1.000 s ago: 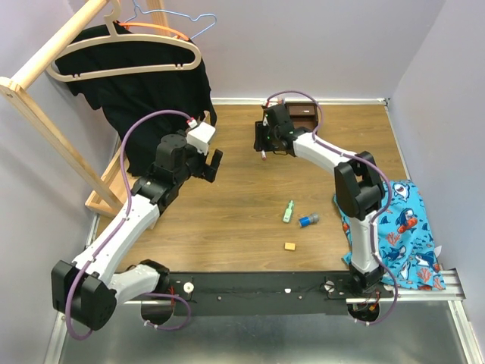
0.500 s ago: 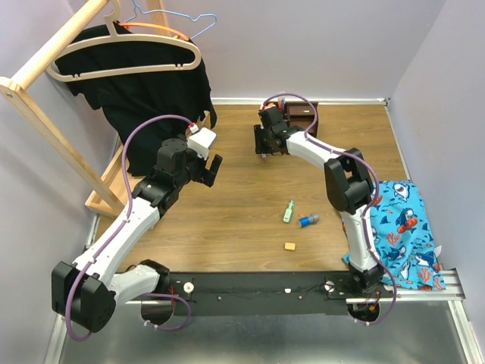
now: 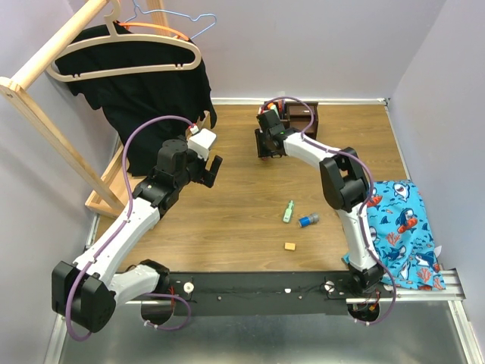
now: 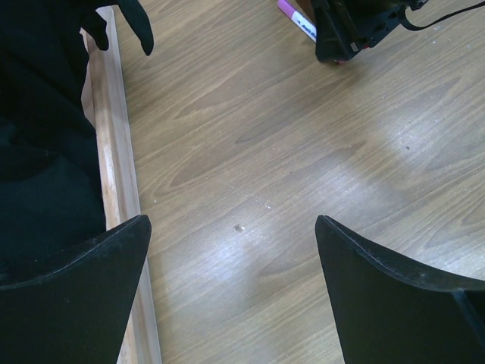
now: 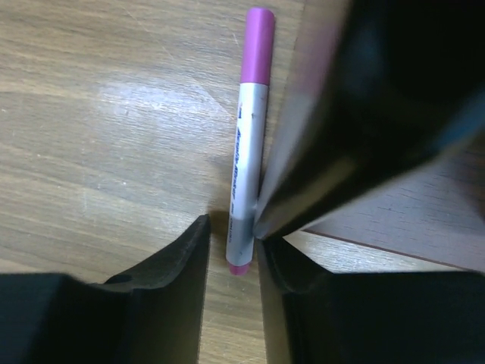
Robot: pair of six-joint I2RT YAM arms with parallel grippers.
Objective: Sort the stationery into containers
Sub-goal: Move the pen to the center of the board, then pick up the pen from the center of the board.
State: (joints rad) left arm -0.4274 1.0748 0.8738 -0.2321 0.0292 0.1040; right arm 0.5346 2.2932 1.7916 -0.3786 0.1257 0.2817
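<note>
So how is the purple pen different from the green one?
The purple pen has a white body and a purple cap; the green pen looks green throughout. The purple pen lies right against the dark organizer, with the right gripper straddling its end; the green pen lies out in the middle, no gripper near. Both lie flat on the wooden table, not yet sorted.
</note>
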